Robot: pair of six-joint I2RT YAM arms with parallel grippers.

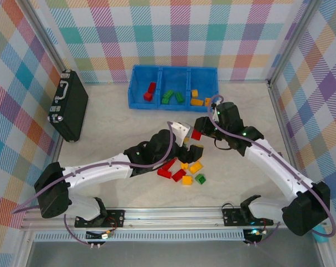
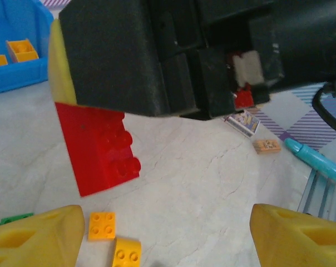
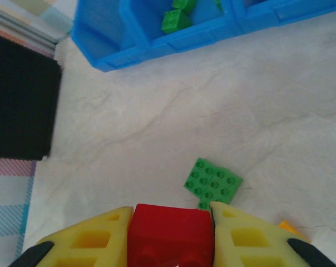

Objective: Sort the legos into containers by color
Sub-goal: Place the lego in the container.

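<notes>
Legos (image 1: 178, 176): studded bricks in red, green and yellow-orange.

Location: a loose cluster lay on the desk (image 1: 251, 105) between the two arms, apart from the blue bin (image 1: 136, 103). Others sat sorted in the bin: red in the left compartment (image 1: 146, 77), green in the middle compartment (image 1: 173, 78), yellow-orange in the right compartment (image 1: 204, 78).

Item in hand: one red brick (image 3: 169, 239), clamped squarely between the right fingers (image 3: 95, 242) near the cluster. A green brick (image 3: 212, 183) lay on the desk just beyond it.

Second arm: the left fingers (image 2: 37, 231) stood spread apart with nothing between them, close beside the held brick.

Other stock: a black case (image 1: 69, 104) at the left of the desk, not part of the sort.

Step, as judged: handover of the red brick to the left fingers.

Handling notes:
- Hold the brick up where it is until the left fingers close on it, then part the right fingers.
- Keep the left clamp firm after that. A slip over the wrong compartment would mis-sort the piece.
- Come in above the bin's near wall and centre over the left compartment.
- Lower between the dividers, then part the fingers, so the brick cannot bounce out or hop a divider.
</notes>
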